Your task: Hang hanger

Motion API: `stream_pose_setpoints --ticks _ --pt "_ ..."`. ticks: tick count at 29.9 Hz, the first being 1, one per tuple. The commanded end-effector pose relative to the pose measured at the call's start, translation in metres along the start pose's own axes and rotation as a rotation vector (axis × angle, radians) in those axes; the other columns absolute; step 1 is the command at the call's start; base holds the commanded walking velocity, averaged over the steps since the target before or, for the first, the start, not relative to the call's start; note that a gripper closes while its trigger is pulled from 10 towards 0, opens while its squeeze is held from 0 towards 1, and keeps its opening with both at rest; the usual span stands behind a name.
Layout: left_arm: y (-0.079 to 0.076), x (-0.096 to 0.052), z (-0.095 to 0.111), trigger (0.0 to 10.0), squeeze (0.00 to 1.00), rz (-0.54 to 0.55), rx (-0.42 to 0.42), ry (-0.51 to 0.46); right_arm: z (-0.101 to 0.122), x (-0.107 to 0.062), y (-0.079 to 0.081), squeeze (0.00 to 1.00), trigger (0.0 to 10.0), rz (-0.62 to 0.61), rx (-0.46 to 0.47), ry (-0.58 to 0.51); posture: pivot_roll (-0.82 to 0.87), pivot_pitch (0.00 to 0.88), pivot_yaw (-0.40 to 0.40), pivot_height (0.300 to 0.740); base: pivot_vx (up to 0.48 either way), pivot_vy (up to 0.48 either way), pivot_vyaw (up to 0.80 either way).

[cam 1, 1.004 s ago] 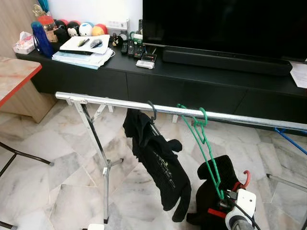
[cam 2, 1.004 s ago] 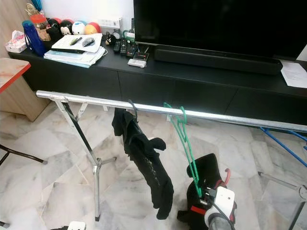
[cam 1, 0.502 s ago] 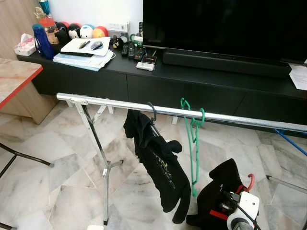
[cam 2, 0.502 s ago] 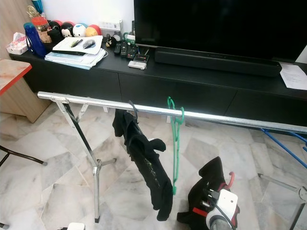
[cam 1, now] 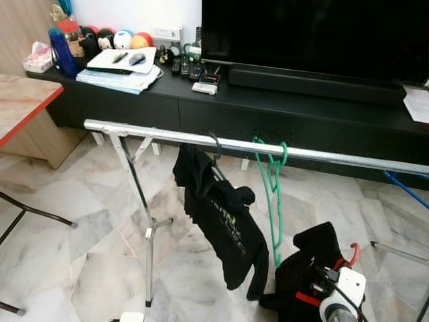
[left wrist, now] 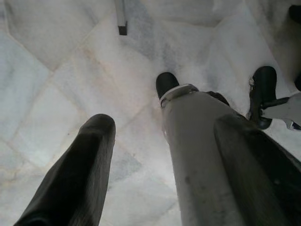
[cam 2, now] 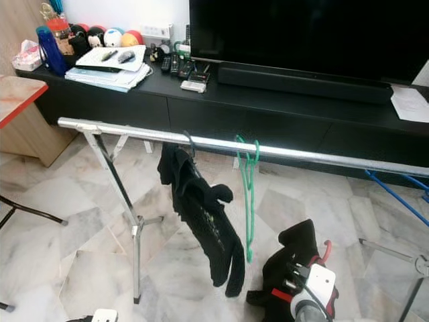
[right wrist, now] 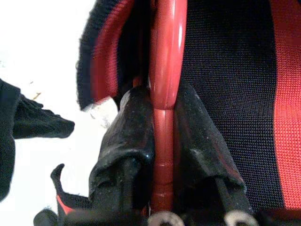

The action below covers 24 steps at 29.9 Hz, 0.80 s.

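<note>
A green hanger (cam 1: pixel 272 194) hangs bare by its hook on the silver rail (cam 1: pixel 154 133) of a drying rack. Just to its left, a black garment (cam 1: pixel 224 225) hangs on a dark hanger. Low at the right, my right gripper (cam 1: pixel 326 275) holds a red hanger (right wrist: pixel 165 70) that carries a black garment with red trim (cam 1: pixel 315 245). The red hook (cam 1: pixel 352 253) sticks up beside the wrist. In the right wrist view the gripper (right wrist: pixel 164 141) is shut on the red hanger's neck. My left gripper (left wrist: pixel 162 123) hangs open over the floor beside my leg.
A long black TV cabinet (cam 1: pixel 281 114) with a TV stands behind the rail, holding papers, remotes and toys. The rack's leg (cam 1: pixel 149 248) stands on the marble floor. A red-edged table (cam 1: pixel 20 107) is at the left, and blue hangers (cam 1: pixel 405 191) at the right.
The green hanger's lower end has swung away from my right gripper and now hangs straight down from the rail. The camera has shifted slightly.
</note>
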State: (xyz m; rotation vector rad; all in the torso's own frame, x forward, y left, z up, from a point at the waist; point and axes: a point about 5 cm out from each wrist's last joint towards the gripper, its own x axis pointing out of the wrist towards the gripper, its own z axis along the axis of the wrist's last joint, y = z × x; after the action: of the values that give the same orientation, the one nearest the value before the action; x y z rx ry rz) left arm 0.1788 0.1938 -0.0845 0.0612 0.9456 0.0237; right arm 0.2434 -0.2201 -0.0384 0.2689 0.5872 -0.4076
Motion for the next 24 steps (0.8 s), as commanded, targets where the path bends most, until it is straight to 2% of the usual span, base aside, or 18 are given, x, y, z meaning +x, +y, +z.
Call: stream_pose_setpoints --ticks 1,24 --pt "-0.0035 -0.0034 -0.0198 10.0 0.00 -0.014 -0.007 0.074 -0.0051 -0.0015 -0.0060 0.00 10.0 -0.024 0.007 0.019 0.01 0.162 -0.045 0.740 -0.270 0.000 -0.80" --pt "-0.0058 -0.0020 -0.0152 10.0 0.00 -0.014 -0.011 0.070 -0.0040 -0.0017 -0.0001 0.00 10.0 -0.020 -0.002 -0.001 0.01 0.165 -0.045 0.740 -0.275 0.000 0.00"
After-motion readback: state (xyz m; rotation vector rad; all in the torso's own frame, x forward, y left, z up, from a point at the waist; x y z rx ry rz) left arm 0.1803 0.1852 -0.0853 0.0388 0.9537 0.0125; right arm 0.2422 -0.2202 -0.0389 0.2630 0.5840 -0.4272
